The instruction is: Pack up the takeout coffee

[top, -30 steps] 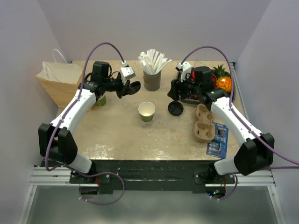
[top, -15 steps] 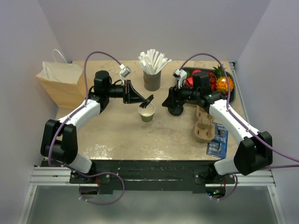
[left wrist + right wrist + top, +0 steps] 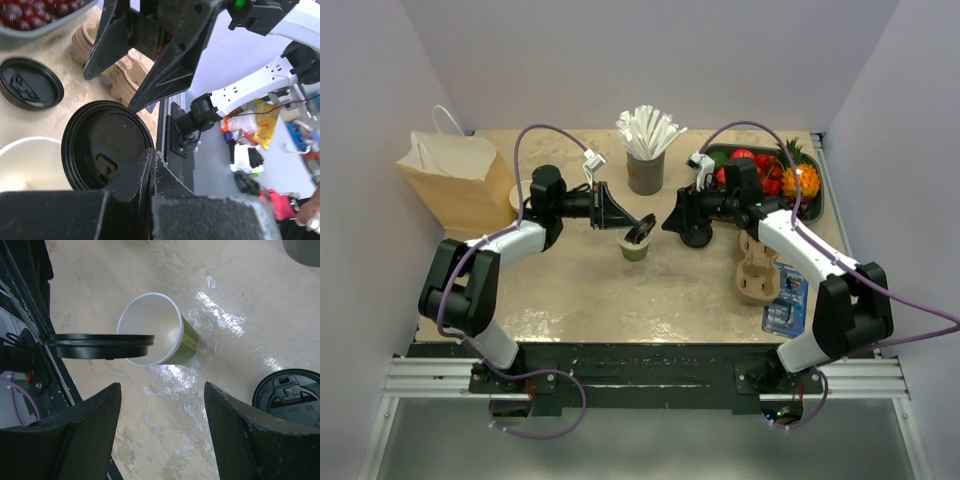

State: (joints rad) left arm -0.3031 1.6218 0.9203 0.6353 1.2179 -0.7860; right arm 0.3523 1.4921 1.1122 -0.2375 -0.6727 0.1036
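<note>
Left gripper (image 3: 635, 224) has swung in from just behind and left of the cup, bringing the black lid (image 3: 107, 145) over the green paper cup (image 3: 634, 248).
The green paper cup stands open-topped at the middle of the table; the black lid hangs tilted above its rim (not seated), pinched tight by the left gripper. The right gripper (image 3: 672, 220), jaws spread and holding nothing, hovers just right of the cup, near a second lid (image 3: 696, 235) lying flat on the table.

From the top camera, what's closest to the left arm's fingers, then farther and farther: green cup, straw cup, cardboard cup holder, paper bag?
1. green cup, right under the left fingers
2. straw cup, behind, at the back
3. cardboard cup holder, off to the right
4. paper bag, far left corner
</note>
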